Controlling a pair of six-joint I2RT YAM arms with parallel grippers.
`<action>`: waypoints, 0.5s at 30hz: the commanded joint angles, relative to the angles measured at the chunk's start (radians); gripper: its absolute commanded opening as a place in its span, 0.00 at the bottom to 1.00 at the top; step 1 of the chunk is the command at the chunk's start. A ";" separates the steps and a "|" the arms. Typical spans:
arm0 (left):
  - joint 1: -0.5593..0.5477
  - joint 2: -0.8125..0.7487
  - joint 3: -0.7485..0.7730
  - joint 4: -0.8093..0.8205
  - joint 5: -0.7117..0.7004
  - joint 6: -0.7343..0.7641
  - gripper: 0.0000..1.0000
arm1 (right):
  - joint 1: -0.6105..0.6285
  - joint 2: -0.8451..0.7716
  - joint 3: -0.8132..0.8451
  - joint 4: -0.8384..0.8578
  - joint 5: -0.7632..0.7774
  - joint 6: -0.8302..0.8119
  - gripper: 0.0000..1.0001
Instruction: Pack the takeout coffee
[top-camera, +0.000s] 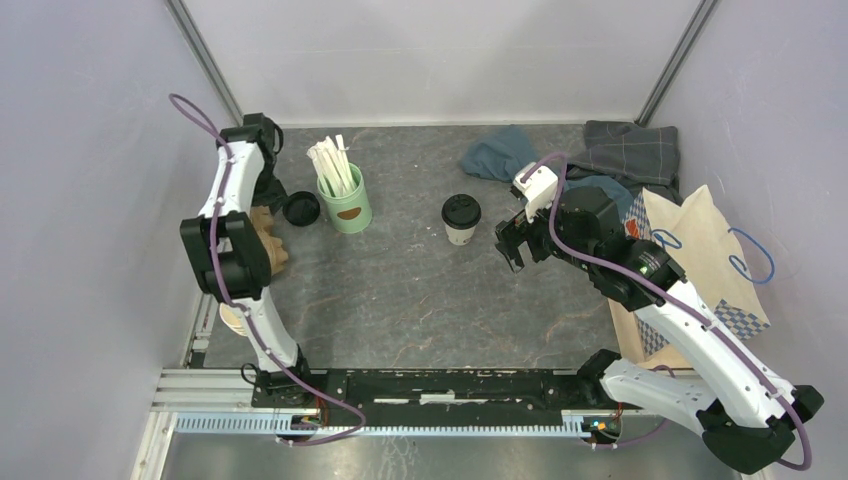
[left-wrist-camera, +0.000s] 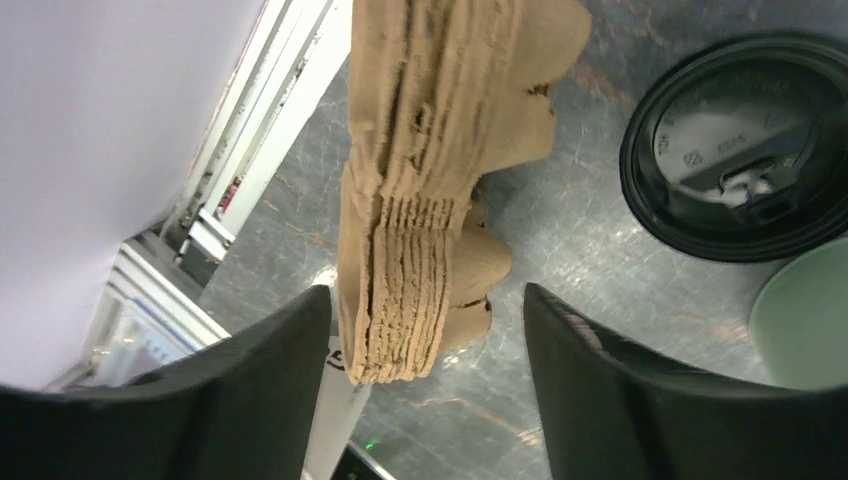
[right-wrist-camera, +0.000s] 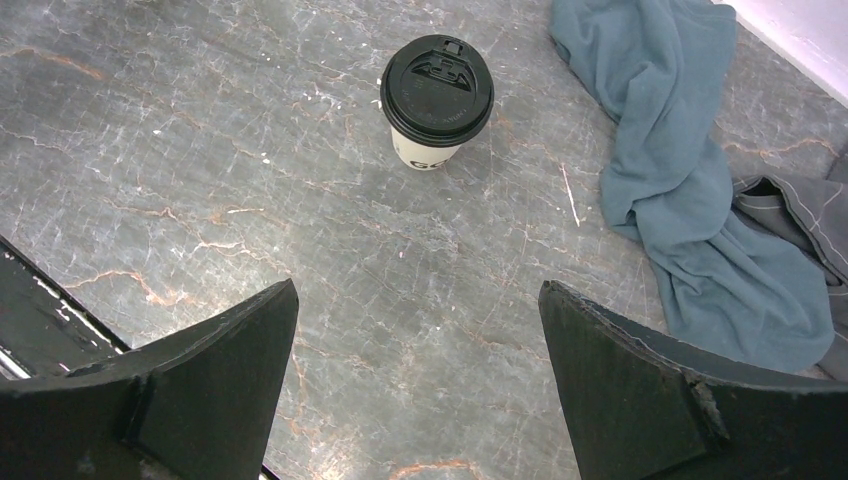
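The takeout coffee (top-camera: 461, 218), a small white paper cup with a black lid, stands upright on the grey table a little back of centre. In the right wrist view the coffee (right-wrist-camera: 437, 95) is ahead of my right gripper (right-wrist-camera: 417, 285). That gripper is open wide with nothing between its fingers, and it hovers just right of the cup (top-camera: 512, 245). My left gripper (left-wrist-camera: 425, 292) is at the far left, open around a stack of brown cardboard sleeves (left-wrist-camera: 420, 200). A clear gap shows beside its right finger.
A loose black lid (top-camera: 301, 208) lies next to a mint-green mug (top-camera: 345, 208) holding white sticks. A brown paper bag (top-camera: 700, 255) with blue handles lies at the right edge. Blue and grey cloths (top-camera: 600, 155) are bunched at the back right. Cream cups (top-camera: 232, 318) peek out under the left arm.
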 joint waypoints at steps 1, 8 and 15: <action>0.053 -0.113 -0.046 0.094 -0.044 -0.062 0.87 | 0.006 -0.015 0.001 0.033 0.016 -0.006 0.98; 0.084 -0.026 -0.035 0.175 -0.008 0.065 0.92 | 0.006 -0.013 -0.002 0.033 0.015 -0.006 0.98; 0.079 0.100 0.055 0.145 -0.011 0.129 0.79 | 0.007 -0.010 -0.004 0.038 0.010 -0.004 0.98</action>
